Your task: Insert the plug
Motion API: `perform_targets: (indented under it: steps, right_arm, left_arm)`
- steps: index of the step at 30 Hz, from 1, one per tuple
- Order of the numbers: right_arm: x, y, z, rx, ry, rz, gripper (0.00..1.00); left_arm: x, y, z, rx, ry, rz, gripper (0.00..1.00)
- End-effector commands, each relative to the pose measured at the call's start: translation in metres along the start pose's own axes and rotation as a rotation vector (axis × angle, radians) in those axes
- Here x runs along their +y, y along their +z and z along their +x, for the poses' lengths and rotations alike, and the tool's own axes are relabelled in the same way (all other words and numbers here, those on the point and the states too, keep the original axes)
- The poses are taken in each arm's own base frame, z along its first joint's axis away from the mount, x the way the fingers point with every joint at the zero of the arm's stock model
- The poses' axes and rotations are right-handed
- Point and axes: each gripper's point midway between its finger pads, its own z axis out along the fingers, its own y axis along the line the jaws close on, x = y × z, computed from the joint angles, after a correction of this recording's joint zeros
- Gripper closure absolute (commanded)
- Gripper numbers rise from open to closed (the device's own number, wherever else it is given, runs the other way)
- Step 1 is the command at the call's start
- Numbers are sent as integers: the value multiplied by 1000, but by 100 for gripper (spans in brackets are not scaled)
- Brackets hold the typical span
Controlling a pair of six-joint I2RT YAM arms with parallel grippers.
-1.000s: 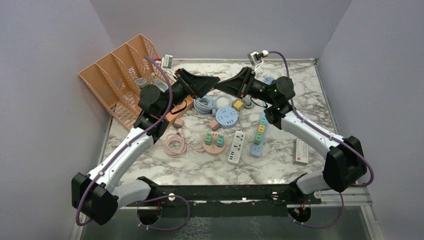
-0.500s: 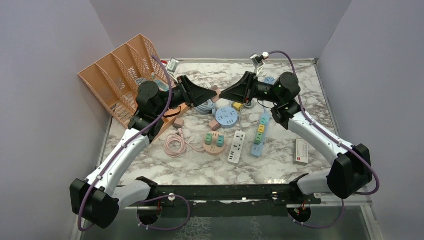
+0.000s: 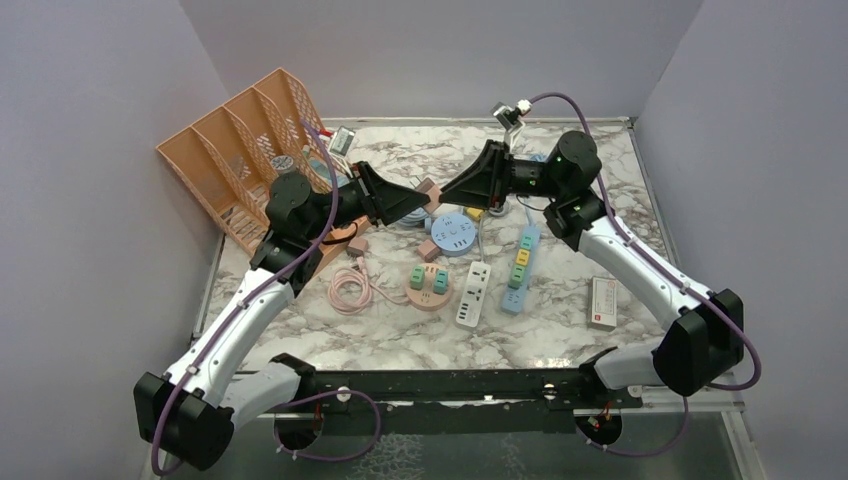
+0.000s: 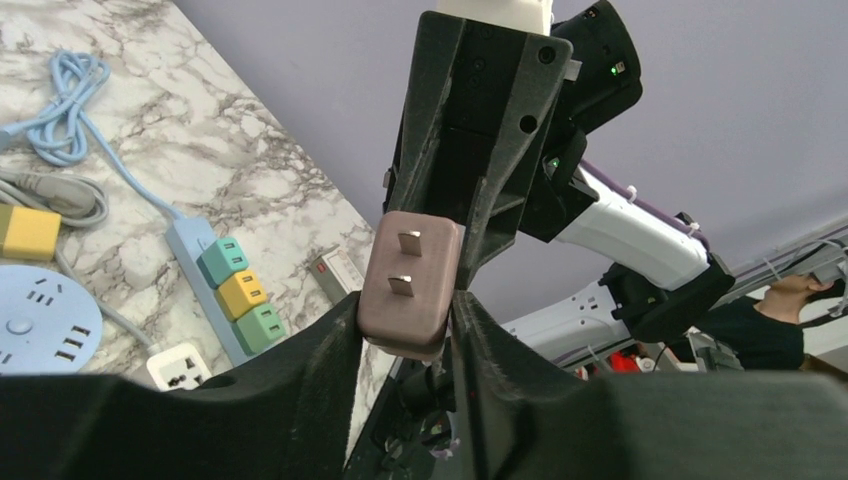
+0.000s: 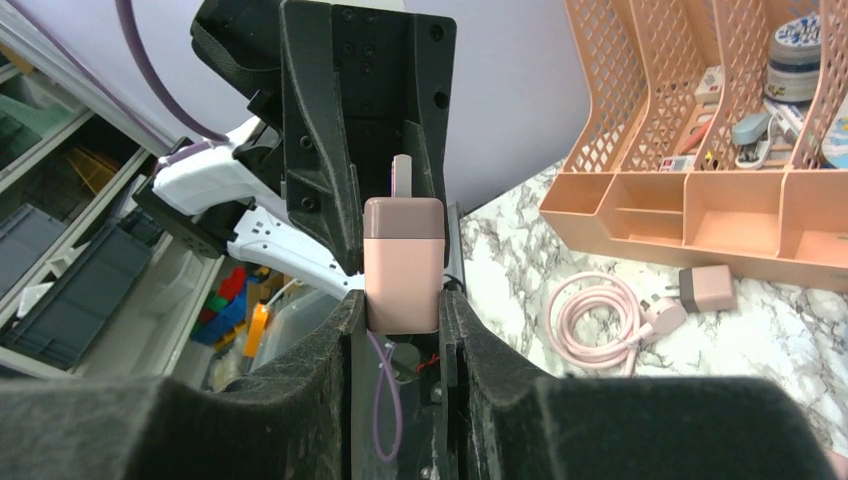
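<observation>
Both left pincer (image 4: 405,312) and right pincer (image 5: 400,300) clamp the pink plug (image 4: 410,255) edgewise, midair.

White arms (image 3: 240,320), purple cables (image 3: 555,96), black end effectors (image 3: 425,205).

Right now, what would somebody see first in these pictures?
Two black grippers meet nose to nose above the marble table: the left gripper and right gripper both pinch one pink charger plug, its flat prongs bare. Under them lie pastel power strips; a peach file rack stands back left.
</observation>
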Motion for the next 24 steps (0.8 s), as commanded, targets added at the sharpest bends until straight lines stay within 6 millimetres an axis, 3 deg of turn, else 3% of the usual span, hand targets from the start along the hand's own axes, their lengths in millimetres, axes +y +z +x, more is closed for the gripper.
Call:
perform_targets:
  steps: [1, 3, 7, 10, 12, 18, 24]
  right_arm:
    - [5, -3, 0, 28, -16, -24, 95]
    - [2, -2, -1, 10, 4, -2, 86]
    - [-19, -1, -5, -88, 127, 93, 54]
    - [-25, 0, -10, -202, 214, 94, 53]
    - [-30, 3, -18, -253, 243, 104, 57]
    - [-46, 14, -26, -272, 307, 158, 59]
    - [-50, 23, -19, -292, 406, 112, 55]
  left_arm:
    - [2, -2, -3, -32, 0, 3, 71]
    - [4, -1, -4, -35, -9, -2, 79]
    - [7, 3, -13, -83, -60, -18, 86]
    - [10, 7, -20, -128, -119, -19, 89]
    - [11, 9, -26, -161, -146, -22, 90]
    - [11, 15, -35, -194, -179, -19, 90]
    - [13, 17, -40, -233, -219, -10, 90]
